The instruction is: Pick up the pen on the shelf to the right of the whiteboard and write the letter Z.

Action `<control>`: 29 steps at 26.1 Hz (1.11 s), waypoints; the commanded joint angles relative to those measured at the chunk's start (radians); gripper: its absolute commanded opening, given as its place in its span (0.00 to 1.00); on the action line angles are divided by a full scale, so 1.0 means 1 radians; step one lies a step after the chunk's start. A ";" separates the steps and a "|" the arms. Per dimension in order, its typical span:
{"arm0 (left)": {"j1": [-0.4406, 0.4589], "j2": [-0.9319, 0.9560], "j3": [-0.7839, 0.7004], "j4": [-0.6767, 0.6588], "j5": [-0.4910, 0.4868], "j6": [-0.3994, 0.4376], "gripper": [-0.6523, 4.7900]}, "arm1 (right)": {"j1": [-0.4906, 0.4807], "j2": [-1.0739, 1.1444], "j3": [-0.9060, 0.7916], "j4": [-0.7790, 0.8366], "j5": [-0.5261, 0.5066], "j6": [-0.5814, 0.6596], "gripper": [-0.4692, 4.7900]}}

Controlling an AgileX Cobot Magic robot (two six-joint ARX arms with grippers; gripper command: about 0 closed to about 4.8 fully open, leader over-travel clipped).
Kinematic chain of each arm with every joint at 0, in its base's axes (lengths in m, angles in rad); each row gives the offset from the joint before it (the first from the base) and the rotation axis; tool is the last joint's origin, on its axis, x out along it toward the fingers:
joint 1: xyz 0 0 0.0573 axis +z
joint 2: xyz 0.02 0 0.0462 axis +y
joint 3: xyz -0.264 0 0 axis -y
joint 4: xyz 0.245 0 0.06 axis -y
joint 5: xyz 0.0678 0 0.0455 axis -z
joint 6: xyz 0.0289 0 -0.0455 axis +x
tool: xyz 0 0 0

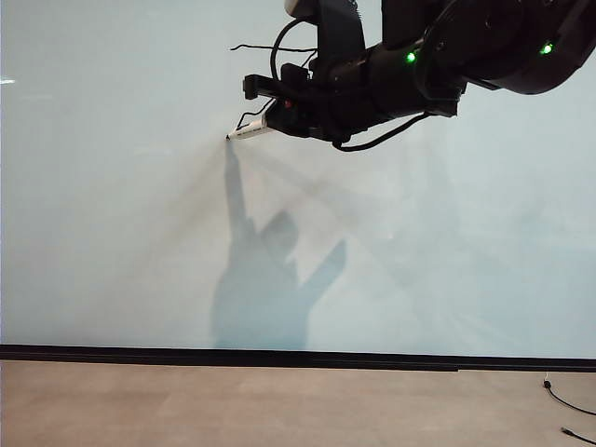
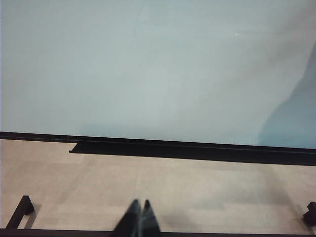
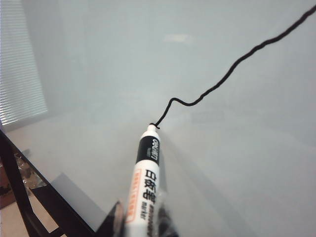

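Pen (image 3: 146, 185), clamped in right hand (image 3: 140, 222), tip touching whiteboard (image 3: 237, 163); left hand (image 2: 138, 222) closed.

Print on the pen only
The pen (image 3: 146, 186) carries black Chinese characters reading 白板笔, smaller Latin lettering on its black collar too blurred to read, and an orange strip, also illegible.

Below me a pale beige floor (image 1: 279, 405) runs in flat light, with a thin black cable (image 1: 568, 402) lying at its far right. Off to one side I see window blinds (image 3: 19, 74) glowing bright.
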 commanded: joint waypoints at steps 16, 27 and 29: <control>0.000 0.000 0.002 0.005 0.000 0.004 0.11 | 0.000 -0.043 -0.004 -0.043 0.148 -0.015 0.08; 0.000 0.000 0.002 0.005 0.000 0.004 0.11 | -0.039 -0.133 -0.112 -0.028 0.166 -0.019 0.08; 0.000 0.000 0.002 0.005 0.000 0.004 0.11 | -0.048 -0.153 -0.133 -0.029 0.169 -0.019 0.08</control>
